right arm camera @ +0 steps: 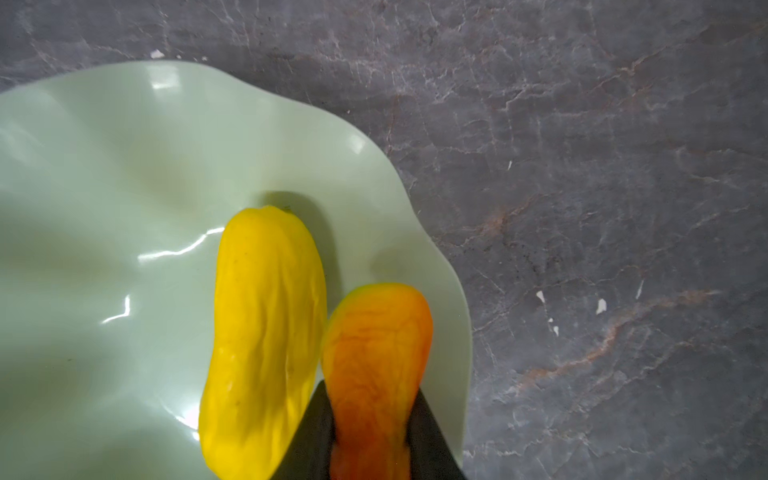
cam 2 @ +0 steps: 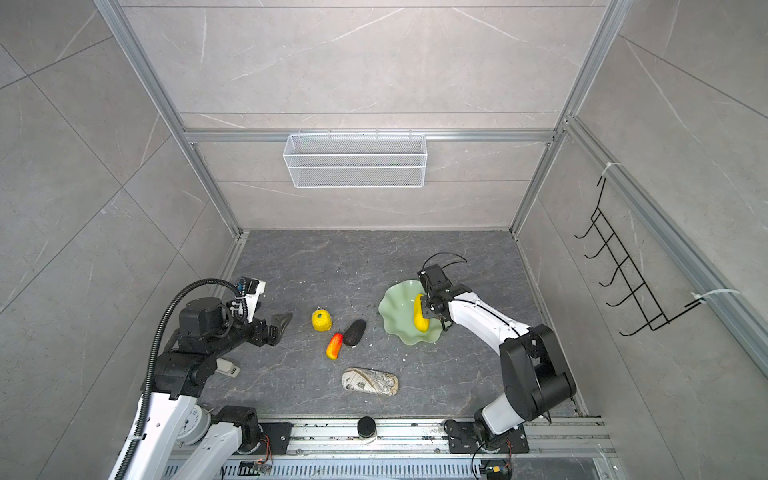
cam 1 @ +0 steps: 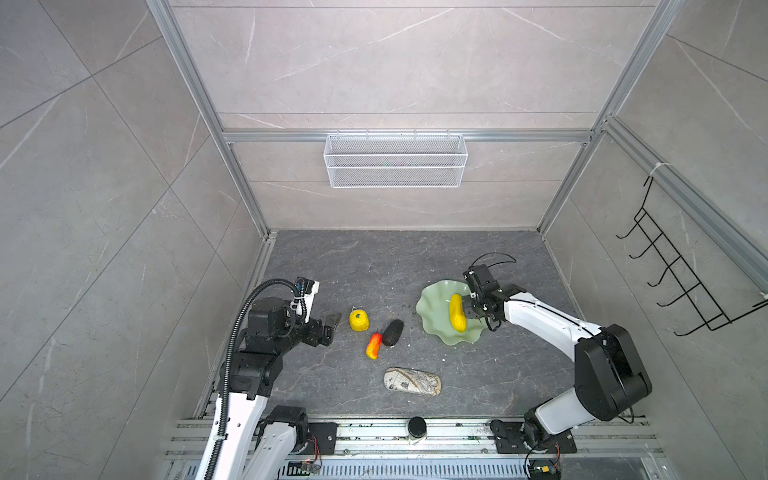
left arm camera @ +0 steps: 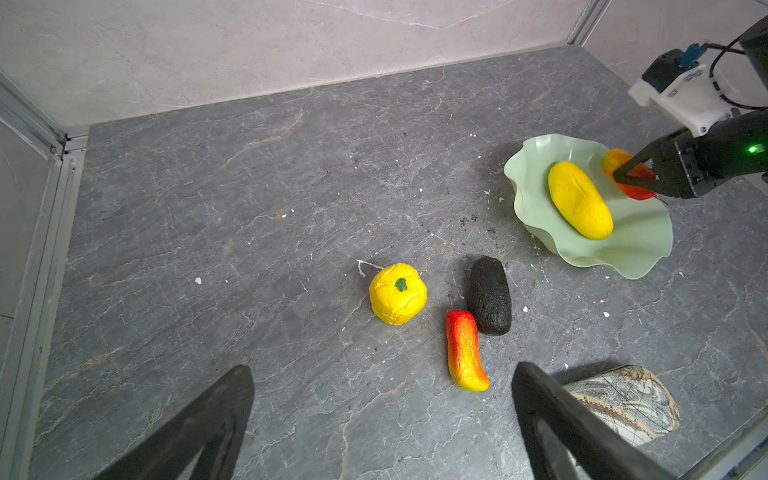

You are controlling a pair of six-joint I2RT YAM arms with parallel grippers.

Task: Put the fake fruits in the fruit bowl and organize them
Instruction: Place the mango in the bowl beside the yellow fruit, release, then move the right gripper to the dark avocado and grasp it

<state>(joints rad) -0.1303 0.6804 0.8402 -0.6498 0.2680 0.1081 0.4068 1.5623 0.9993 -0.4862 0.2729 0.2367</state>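
The pale green fruit bowl (cam 1: 432,307) (left arm camera: 640,245) stands right of centre, with a long yellow fruit (cam 1: 456,312) (right arm camera: 266,332) lying in it. My right gripper (cam 1: 471,311) (right arm camera: 370,388) is shut on a red-orange oblong fruit (right arm camera: 376,353) (left arm camera: 614,160), held over the bowl's right side beside the long yellow one. On the table to the left lie a round yellow fruit (cam 1: 358,320) (left arm camera: 397,294), a black oval fruit (cam 1: 392,332) (left arm camera: 489,301) and a second red-orange fruit (cam 1: 373,345) (left arm camera: 463,351). My left gripper (cam 1: 330,330) (left arm camera: 384,370) stands open just left of them, holding nothing.
A beige patterned pouch (cam 1: 412,381) (left arm camera: 623,399) lies near the front of the table. A white wire mesh basket (cam 1: 395,160) hangs on the back wall and a black hook rack (cam 1: 681,266) on the right wall. A black-lidded jar (cam 1: 417,428) sits on the front rail.
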